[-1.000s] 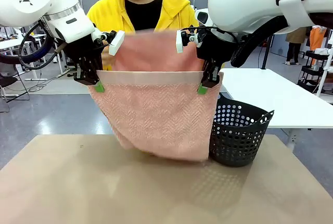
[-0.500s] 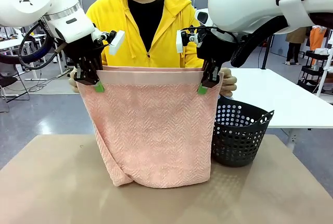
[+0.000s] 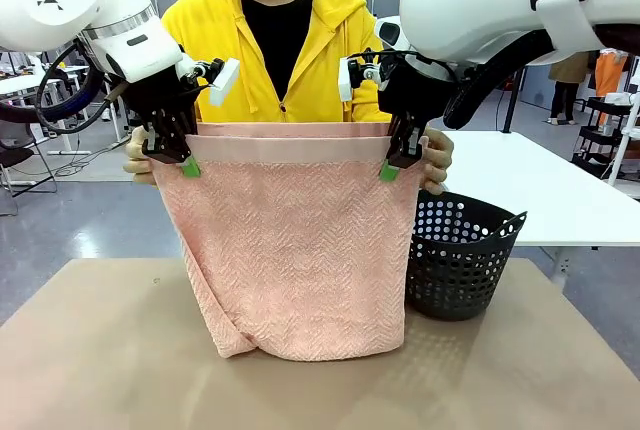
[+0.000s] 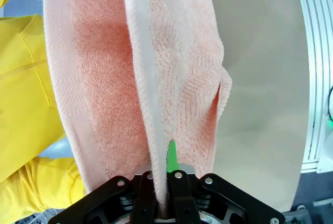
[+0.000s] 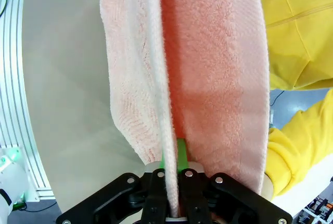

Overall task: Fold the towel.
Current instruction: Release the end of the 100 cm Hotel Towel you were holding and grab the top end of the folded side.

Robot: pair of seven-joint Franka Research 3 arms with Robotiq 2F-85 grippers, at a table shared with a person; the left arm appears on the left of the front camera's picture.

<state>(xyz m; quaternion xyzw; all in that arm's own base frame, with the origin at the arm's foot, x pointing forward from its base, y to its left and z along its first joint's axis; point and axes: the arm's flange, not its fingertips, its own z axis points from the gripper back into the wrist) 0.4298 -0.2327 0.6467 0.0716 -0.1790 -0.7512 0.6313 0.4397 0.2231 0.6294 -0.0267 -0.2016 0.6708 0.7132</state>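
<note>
Person's hands (image 3: 437, 162) now bring rear edge level: salmon-pink terry towel (image 3: 300, 240) hangs doubled, L gripper (image 3: 190, 166) & R gripper (image 3: 388, 170) pinching front corners

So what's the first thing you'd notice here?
A big salmon-pink towel hangs in the middle, pinched at its top corners by the left gripper and the right gripper, its bottom reaching the tan table. Behind it stands a person in a bright yellow hoodie, a hand at each top corner. A black basket sits to the right.
</note>
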